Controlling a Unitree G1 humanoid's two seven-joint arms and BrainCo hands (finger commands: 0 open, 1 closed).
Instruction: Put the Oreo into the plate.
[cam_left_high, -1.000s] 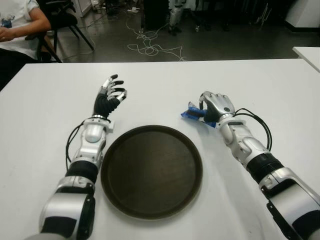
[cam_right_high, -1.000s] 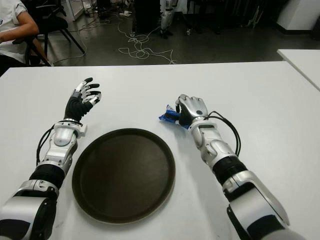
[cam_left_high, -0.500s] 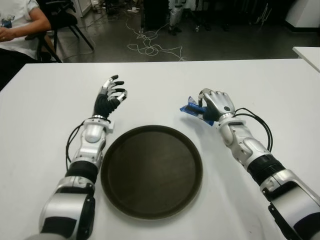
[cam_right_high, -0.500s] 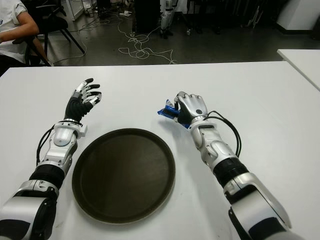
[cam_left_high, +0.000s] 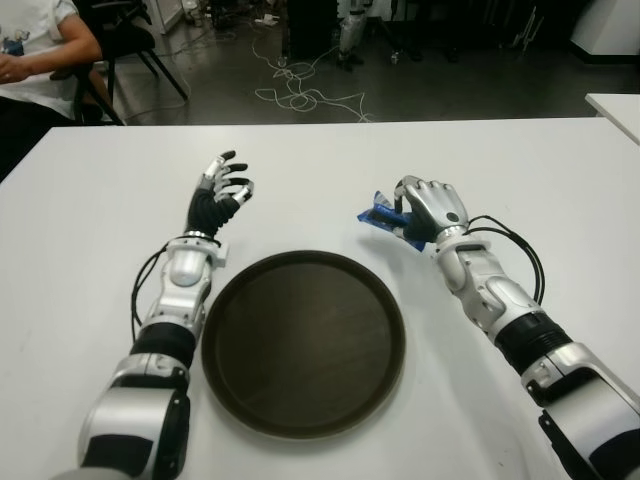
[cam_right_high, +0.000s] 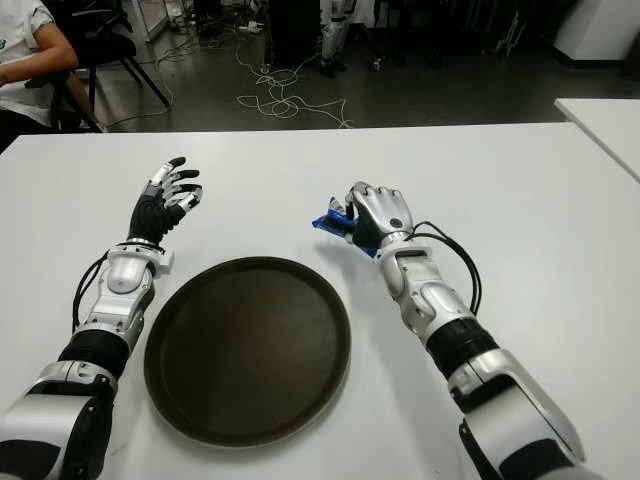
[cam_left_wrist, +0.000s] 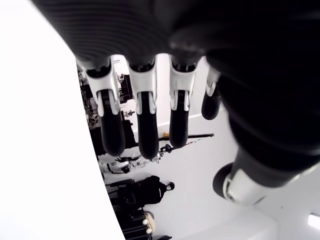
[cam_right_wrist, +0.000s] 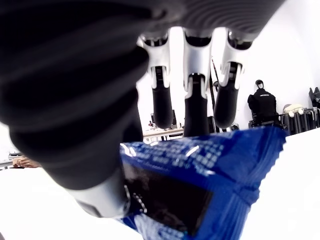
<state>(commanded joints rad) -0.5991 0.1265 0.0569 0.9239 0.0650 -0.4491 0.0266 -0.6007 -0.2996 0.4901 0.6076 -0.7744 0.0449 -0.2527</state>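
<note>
Behind the white surface (cam_left_high: 90, 200) is a dark floor with a tangle of cables (cam_left_high: 300, 95), and a person (cam_left_high: 35, 50) sits on a chair at the far left corner.

On the surface, right in front of the robot, lies a big round dark plate (cam_left_high: 303, 340) with nothing on it.

The right hand (cam_left_high: 432, 210) is just past the plate's far right edge. Its fingers are curled around a blue Oreo pack (cam_left_high: 381, 214) — the pack sticks out of the hand toward the robot's left. In the right wrist view the thumb and fingers (cam_right_wrist: 192, 107) press on the blue wrapper (cam_right_wrist: 200, 185) from both sides. The pack is not over the plate; it is beside the rim. You cannot tell if it touches the surface.

The left hand (cam_left_high: 222, 190) is on the other side, near the plate's far left edge. Its fingers are spread out and point away from the robot — it holds nothing.
</note>
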